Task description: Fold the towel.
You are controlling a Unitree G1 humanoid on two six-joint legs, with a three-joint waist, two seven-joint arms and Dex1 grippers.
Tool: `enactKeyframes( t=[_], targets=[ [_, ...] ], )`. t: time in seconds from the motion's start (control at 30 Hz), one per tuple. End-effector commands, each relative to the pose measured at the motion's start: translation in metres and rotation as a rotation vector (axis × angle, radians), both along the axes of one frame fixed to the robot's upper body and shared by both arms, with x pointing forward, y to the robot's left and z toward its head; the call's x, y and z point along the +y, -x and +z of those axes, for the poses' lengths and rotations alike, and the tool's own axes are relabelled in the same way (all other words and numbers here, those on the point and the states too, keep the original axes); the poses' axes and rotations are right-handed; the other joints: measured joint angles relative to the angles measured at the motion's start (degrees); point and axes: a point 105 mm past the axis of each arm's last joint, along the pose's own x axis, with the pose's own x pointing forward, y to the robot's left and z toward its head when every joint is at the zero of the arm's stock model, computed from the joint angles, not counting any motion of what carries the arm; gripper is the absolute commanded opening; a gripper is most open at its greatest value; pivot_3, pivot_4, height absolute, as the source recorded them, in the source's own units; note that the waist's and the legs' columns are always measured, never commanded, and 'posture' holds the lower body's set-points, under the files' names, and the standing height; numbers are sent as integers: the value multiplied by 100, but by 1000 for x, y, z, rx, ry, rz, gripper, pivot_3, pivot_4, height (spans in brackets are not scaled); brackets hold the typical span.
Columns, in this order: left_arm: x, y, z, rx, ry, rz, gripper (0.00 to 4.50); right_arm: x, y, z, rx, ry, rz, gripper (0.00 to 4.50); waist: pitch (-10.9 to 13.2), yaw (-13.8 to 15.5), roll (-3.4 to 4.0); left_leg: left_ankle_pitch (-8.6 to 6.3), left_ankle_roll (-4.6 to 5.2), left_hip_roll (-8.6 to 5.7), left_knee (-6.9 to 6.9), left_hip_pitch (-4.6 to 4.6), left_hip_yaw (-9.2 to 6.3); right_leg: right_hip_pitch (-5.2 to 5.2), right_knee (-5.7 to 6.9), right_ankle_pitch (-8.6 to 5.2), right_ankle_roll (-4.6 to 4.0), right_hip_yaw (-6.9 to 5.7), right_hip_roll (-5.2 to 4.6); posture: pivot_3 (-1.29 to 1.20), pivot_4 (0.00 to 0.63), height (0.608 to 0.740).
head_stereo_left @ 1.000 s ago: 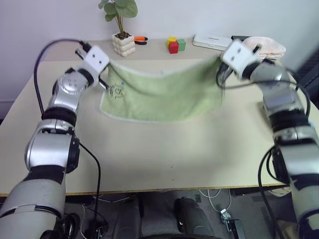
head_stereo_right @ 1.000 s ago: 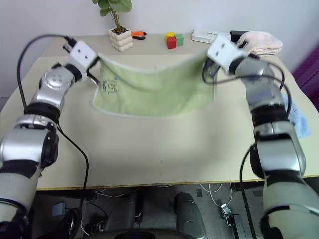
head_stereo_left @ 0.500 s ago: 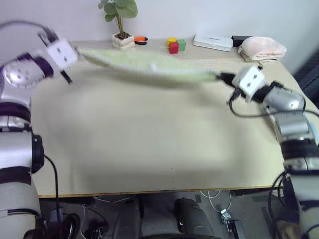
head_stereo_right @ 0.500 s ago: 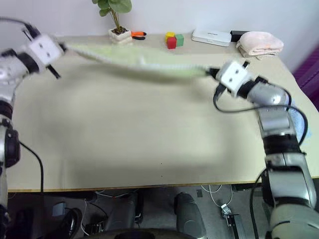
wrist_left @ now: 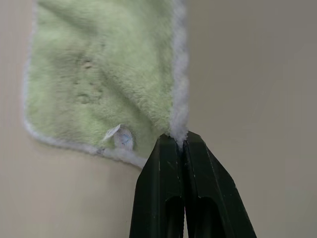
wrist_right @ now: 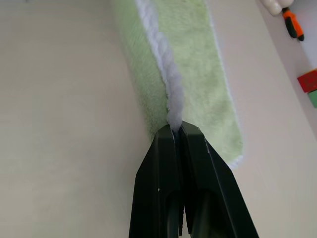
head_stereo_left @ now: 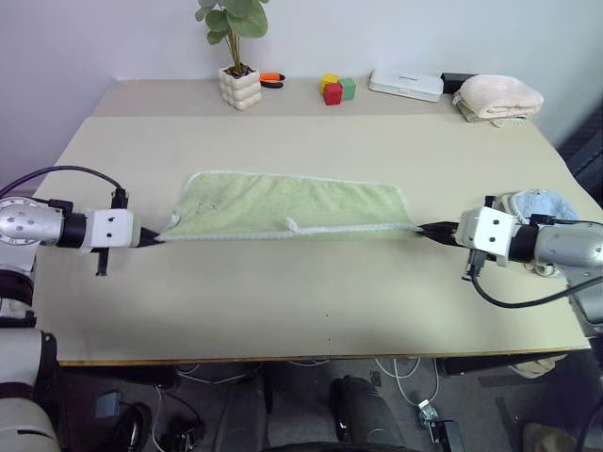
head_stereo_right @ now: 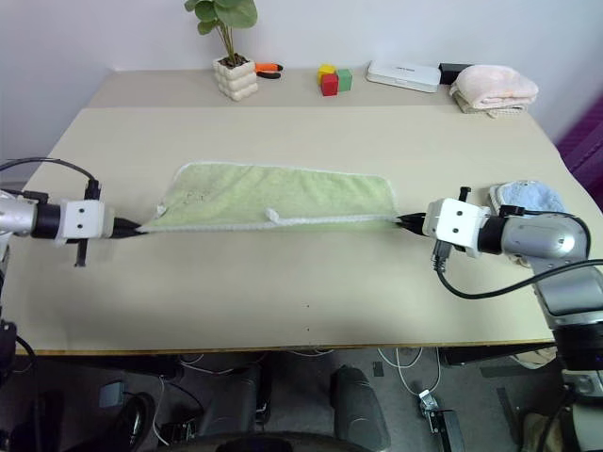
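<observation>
Towel (head_stereo_left: 292, 207) lowered from air onto table (head_stereo_left: 311, 292) | L hand (head_stereo_left: 151, 240) & R hand (head_stereo_left: 426, 228) both clamped on hem corners

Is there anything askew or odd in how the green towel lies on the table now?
Yes. The green towel lies folded lengthwise, but its near white hem has a small kink around the middle, so that edge is not straight. The left claw and the right claw are each shut on a near corner.

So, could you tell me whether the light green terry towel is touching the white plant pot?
No: the light green terry towel lies mid-table, with bare tabletop between it and the white plant pot.
</observation>
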Motion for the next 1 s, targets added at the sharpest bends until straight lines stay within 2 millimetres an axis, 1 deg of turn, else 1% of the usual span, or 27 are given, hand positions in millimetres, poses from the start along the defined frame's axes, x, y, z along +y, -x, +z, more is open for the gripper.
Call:
enactKeyframes(
  t=[0.03,0.1,0.13,0.23,0.3,0.4,0.5,0.6,0.67,0.73,0.83,0.87,0.97,1.0],
  targets=[
    [9,23,6,74,5,-15,32,1,21,11,54,-24,78,0,0,-7,0,-1,1,1,0,0,0,0,1,0,0,0,0,0,150,740],
    [13,43,-3,175,15,-4,32,2,34,8,130,-35,106,0,0,-29,0,-6,10,2,0,2,0,0,2,0,0,1,0,0,150,740],
    [14,50,-6,195,-1,-16,32,2,39,5,157,-25,116,0,0,-41,0,-6,11,5,0,2,0,0,1,0,0,2,0,0,150,740],
    [15,73,-17,285,-30,-24,32,2,51,2,224,-23,130,0,0,-71,0,-8,14,5,2,10,0,9,4,-1,-2,3,-1,0,150,740],
    [16,87,-23,339,-51,-28,32,2,59,1,255,-21,140,0,-1,-65,0,-9,14,5,2,21,0,21,2,-11,-21,3,-2,0,150,740],
    [16,102,-29,390,-56,-31,32,-2,72,-1,337,-37,138,0,-2,-78,-1,-10,15,5,1,25,1,23,0,-16,-29,3,-4,0,150,740],
    [11,110,-32,392,-44,-40,32,-10,83,-9,403,-17,122,0,-2,-71,-2,-11,15,5,0,30,1,27,0,-24,-42,1,-5,0,150,740],
    [8,106,-31,353,-26,-26,32,-12,84,-11,409,-20,107,0,-2,-82,-3,-11,16,5,0,45,2,40,-2,-29,-49,2,-6,0,150,740],
    [13,94,-26,301,-19,4,32,-12,82,-11,409,-9,109,0,-2,-75,-3,-12,15,5,-2,64,2,55,-3,-32,-55,1,-5,0,150,740],
    [15,81,-21,238,-9,20,32,-12,79,-11,402,4,110,0,-3,-76,-3,-12,15,5,-1,65,1,56,-3,-34,-56,0,-3,0,150,740],
    [12,64,-14,172,22,32,32,-10,64,-7,354,-16,89,0,-3,-87,-2,-12,15,5,0,64,3,58,-6,-33,-55,1,-4,0,150,740],
    [10,57,-12,149,34,32,32,-11,56,-7,333,-11,72,0,-3,-90,-2,-13,17,5,-1,65,3,59,-6,-33,-55,1,-4,0,150,740],
    [8,46,-10,121,45,28,32,-11,41,-5,283,-10,51,0,-3,-92,-2,-13,17,5,-1,63,3,56,-4,-32,-53,0,0,0,150,740],
    [6,39,-9,107,46,29,32,-12,34,-7,258,2,39,0,-3,-88,-2,-15,20,5,-2,63,3,56,-4,-31,-52,1,-1,0,150,740]
  ],
)
